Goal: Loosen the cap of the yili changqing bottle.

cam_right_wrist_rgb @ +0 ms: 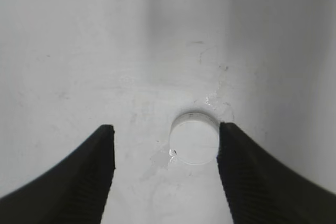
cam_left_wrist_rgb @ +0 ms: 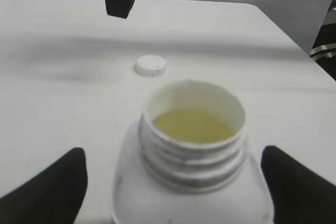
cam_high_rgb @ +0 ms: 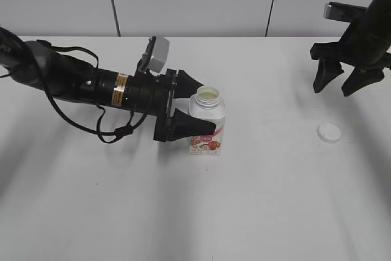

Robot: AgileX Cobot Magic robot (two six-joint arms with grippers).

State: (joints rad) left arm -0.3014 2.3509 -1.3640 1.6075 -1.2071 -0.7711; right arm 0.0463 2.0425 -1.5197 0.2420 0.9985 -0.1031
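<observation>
The small round white plastic cap [cam_high_rgb: 329, 132] lies flat on the white tabletop [cam_high_rgb: 263, 206], well apart from the squat white plastic bottle with the pink strawberry label [cam_high_rgb: 206, 123], which stands open-necked. The left pincer [cam_high_rgb: 197, 109] pinches its body; the right pincer [cam_high_rgb: 341, 80] hangs spread above the cap

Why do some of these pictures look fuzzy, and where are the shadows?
Left wrist view: the bottle fills the foreground and looks soft, as do the dark fingers. Right wrist view: the cap is fairly crisp; a broad grey shadow darkens the right side. Exterior view: sharp overall, with soft shadows on the table.
</observation>
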